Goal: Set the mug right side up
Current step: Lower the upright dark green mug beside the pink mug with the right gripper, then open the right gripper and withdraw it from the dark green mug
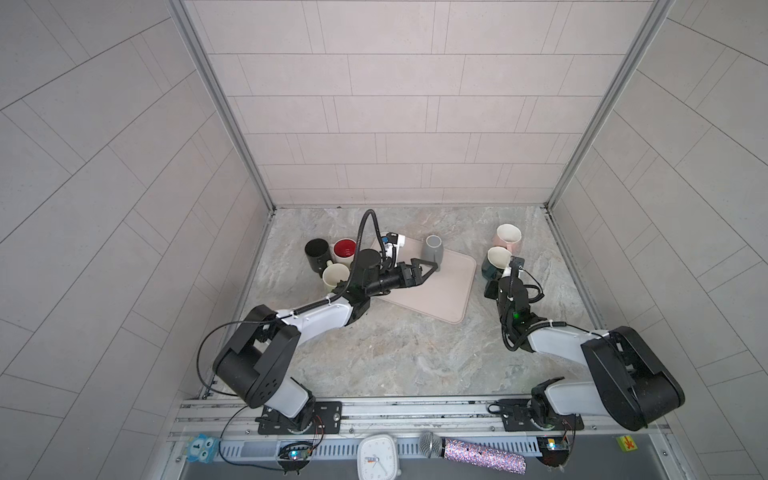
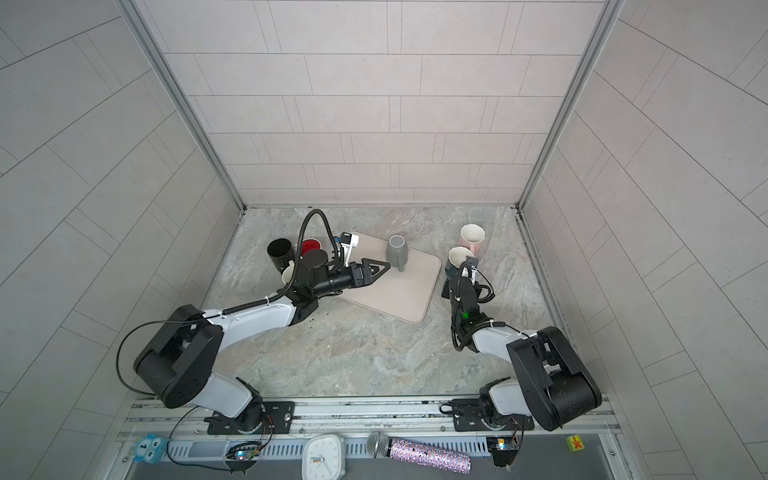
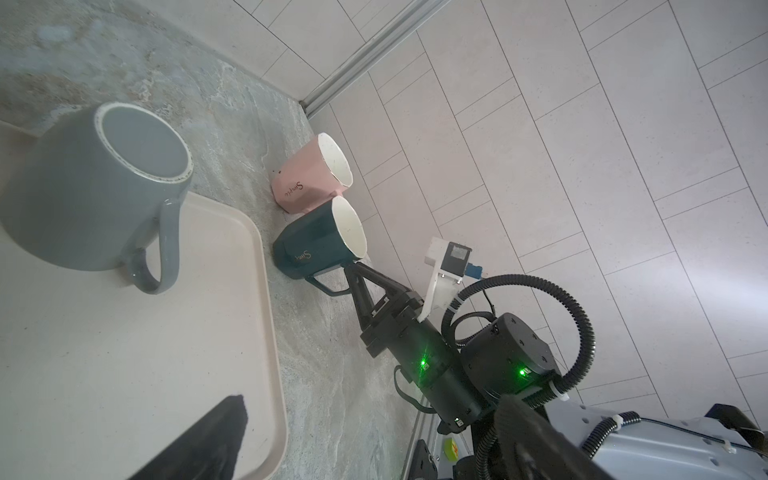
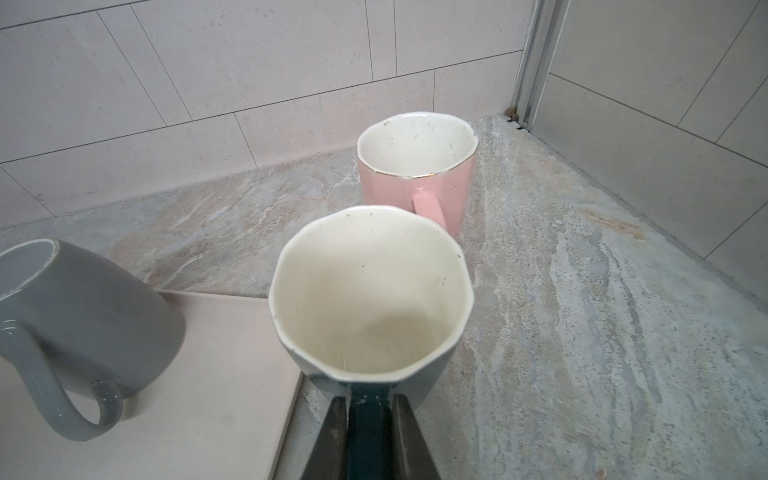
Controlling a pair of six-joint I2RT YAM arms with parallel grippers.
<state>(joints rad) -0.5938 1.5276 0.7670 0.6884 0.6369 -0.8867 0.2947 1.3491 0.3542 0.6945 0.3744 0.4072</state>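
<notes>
1. Nearest to us, a metal rail (image 1: 415, 409) carries both arm bases. In front of it lie an owl toy (image 1: 199, 449), a white clock (image 1: 379, 457) and a glittery microphone (image 1: 473, 453).
2. Past the rail spreads the worktop (image 1: 395, 353), a grey-beige marbled slab.
3. Toward the middle we see a pale pink tray (image 1: 436, 299) lying askew on the worktop.
4. The left fingers (image 3: 208, 440) stand wide apart over the tray's left part and hold nothing. Their tips are close by the grey mug's handle, though we cannot tell whether they touch it.
5. Just right of the tray, the right fingers (image 4: 332, 440) are clamped on the handle of a dark teal mug (image 4: 370, 291), which has its mouth up. We cannot tell whether its base rests on the worktop.
6. Left of the tray a cream mug (image 1: 334, 276), a black mug (image 1: 316, 251) and a red-lined mug (image 1: 345, 248) cluster together, all mouth up.
7. The grey mug (image 1: 433, 249) stands upside down at the tray's far edge, with its base ring up and its handle facing us.
8. Just behind the teal mug, a pink mug (image 1: 508, 237) stands upright on the worktop.
9. Pale tiled walls (image 1: 415, 104) close the left, right and far sides, and they meet at metal corner posts (image 1: 224, 104).
</notes>
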